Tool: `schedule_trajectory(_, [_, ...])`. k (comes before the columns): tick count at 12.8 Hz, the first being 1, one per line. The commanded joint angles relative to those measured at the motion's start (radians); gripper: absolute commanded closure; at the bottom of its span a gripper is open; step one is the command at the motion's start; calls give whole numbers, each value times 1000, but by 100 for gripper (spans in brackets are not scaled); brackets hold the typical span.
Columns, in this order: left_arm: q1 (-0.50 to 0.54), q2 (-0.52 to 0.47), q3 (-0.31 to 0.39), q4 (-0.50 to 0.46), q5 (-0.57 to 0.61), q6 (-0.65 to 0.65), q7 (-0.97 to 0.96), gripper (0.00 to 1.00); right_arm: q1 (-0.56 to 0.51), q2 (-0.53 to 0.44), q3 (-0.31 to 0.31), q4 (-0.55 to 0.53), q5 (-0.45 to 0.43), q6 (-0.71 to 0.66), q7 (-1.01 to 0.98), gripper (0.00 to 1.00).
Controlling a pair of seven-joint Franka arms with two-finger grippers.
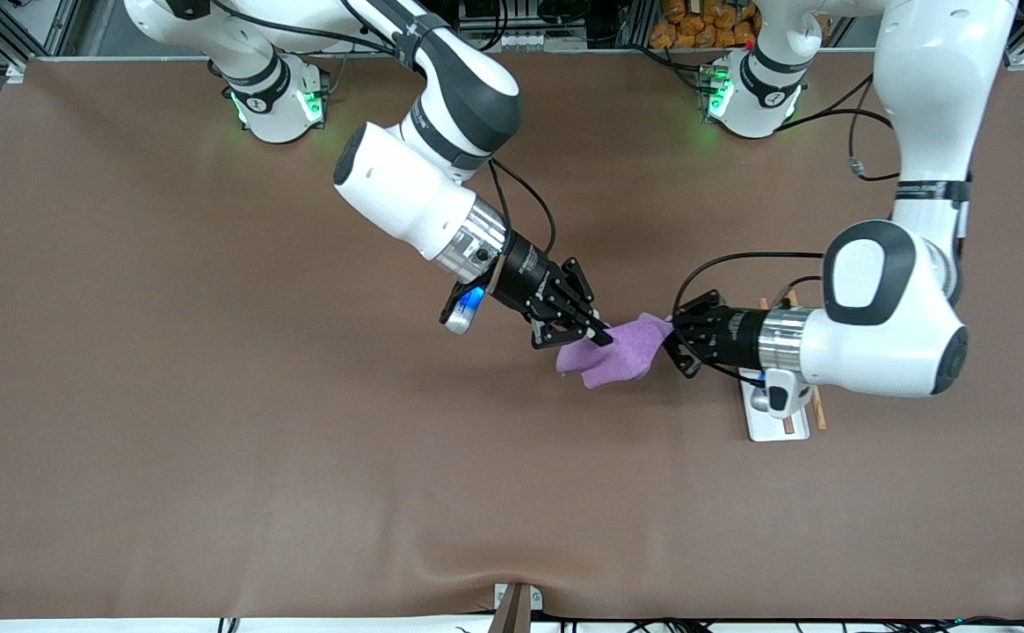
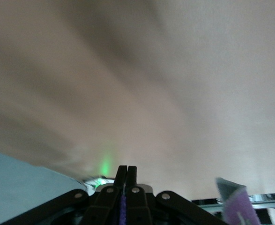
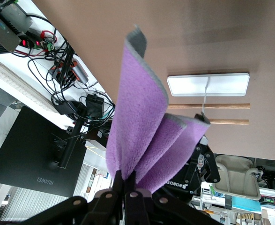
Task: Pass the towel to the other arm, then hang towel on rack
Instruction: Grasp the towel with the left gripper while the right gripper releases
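A purple towel (image 1: 621, 352) hangs in the air above the middle of the table, stretched between both grippers. My right gripper (image 1: 604, 337) is shut on the end toward the right arm's side; in the right wrist view the towel (image 3: 142, 117) fans out from its closed fingertips (image 3: 129, 176). My left gripper (image 1: 671, 334) is shut on the other end, and a thin purple strip (image 2: 123, 208) shows between its closed fingers (image 2: 126, 168). The rack (image 1: 775, 424) lies mostly hidden under the left arm. Its white base (image 3: 207, 84) and two wooden rods (image 3: 207, 106) show in the right wrist view.
A brown cloth (image 1: 213, 396) covers the whole table. A small bracket (image 1: 516, 607) sits at the table's edge nearest the front camera. The left arm's forearm (image 1: 863, 343) is high over the rack.
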Motion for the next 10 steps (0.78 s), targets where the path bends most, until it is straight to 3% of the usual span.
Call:
schedule_trajectory(1, [21, -69, -3, 1, 109, -49, 102, 100, -19, 13, 5, 33, 14, -1, 29, 18])
schedule_trajectory(2, [20, -98, -4, -2, 150, -53, 158, 100, -22, 10, 5, 33, 3, -1, 27, 0])
schedule_trajectory(6, [25, -180, 0, -2, 295, -114, 294, 100, -33, 2, 3, 28, -24, -45, 20, 0])
schedule_trajectory(8, [32, -191, 0, -2, 386, -134, 450, 100, -80, -21, 5, 33, -82, -206, 17, 0])
schedule_trajectory(10, [52, -186, 0, -3, 440, -135, 560, 100, -143, -50, 5, 48, -126, -471, -8, 0])
